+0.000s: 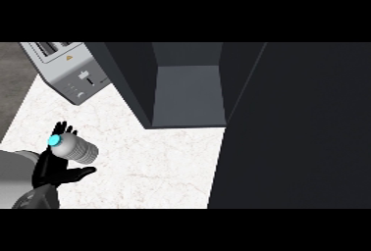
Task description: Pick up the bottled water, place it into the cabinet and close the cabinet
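Left hand [56, 169] at about 8 o'clock of head view, entering from lower left edge on grey forearm [16, 169]. Fingers mostly straight, spread, pointing toward 12 o'clock; thumb stuck out toward 3 o'clock. Open, not curled round anything. Bottled water [73, 147] standing upright between fingers and thumb, cyan cap end toward 10 o'clock, ribbed clear body running toward 4 o'clock. Bottle rests on counter. White marbled counter [152, 162] under hand and bottle, filling left and centre. Toaster [72, 73] at 11 o'clock, silver, slots up, well apart from bottle. Dark cabinet [187, 95] at 12 o'clock, interior open to view, grey inner floor and walls visible, nothing seen inside. Cabinet door [297, 127] at 3 o'clock, swung open, large dark panel covering whole right side. Bottle well apart from cabinet opening, down and left of it. Right hand nowhere in view.
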